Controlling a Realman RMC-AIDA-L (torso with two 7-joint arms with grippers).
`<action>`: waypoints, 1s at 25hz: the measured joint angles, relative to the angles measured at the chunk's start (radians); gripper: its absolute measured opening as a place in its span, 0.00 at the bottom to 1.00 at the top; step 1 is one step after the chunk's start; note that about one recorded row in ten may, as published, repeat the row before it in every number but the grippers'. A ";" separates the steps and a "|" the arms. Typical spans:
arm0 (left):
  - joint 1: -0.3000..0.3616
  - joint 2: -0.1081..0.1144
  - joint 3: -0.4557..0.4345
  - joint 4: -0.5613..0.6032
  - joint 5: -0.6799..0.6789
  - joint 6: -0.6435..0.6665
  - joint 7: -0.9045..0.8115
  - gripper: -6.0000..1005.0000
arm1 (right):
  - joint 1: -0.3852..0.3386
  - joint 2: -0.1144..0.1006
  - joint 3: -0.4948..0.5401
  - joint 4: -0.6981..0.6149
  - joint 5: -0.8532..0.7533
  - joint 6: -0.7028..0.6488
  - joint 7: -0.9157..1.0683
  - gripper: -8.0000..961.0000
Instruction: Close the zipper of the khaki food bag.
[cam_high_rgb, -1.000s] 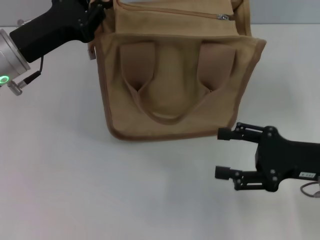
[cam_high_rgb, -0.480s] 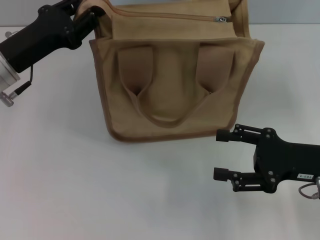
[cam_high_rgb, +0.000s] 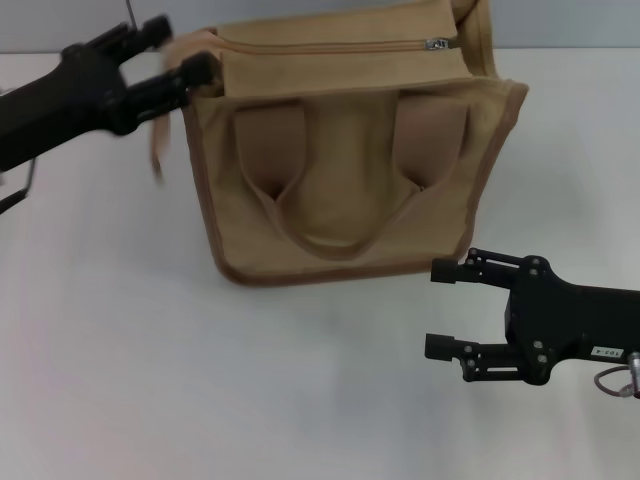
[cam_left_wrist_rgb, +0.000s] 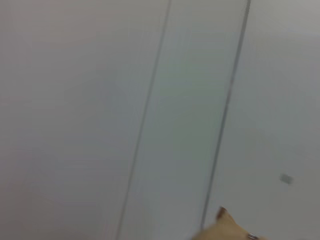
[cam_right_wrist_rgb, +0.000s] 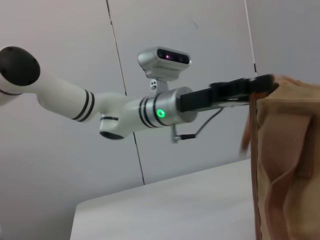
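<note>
The khaki food bag stands at the back middle of the table, its one looped handle lying down its front. The zipper runs along the top, and its silver slider sits near the right end. My left gripper is open at the bag's top left corner, with the corner fabric between its fingers. A loose khaki side strap hangs blurred just below it. My right gripper is open and empty, low at the bag's front right corner. The right wrist view shows the left arm reaching the bag.
The white table stretches in front of the bag and to its left. A grey panelled wall fills the left wrist view, with only a scrap of the bag at its edge.
My left gripper has opened and drawn back to the left from the bag's top left corner. The side strap has dropped and swings. The right gripper has barely moved.
</note>
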 joint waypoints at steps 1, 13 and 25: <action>0.000 0.000 0.000 0.000 0.000 0.000 0.000 0.71 | 0.001 0.000 0.000 0.001 0.000 0.002 0.000 0.85; 0.084 0.059 0.193 0.078 0.001 0.340 0.046 0.81 | 0.008 0.000 0.000 0.003 -0.001 0.007 -0.015 0.85; 0.105 -0.021 0.325 -0.080 0.135 0.173 0.259 0.81 | 0.014 0.002 -0.055 0.078 -0.012 0.026 -0.084 0.85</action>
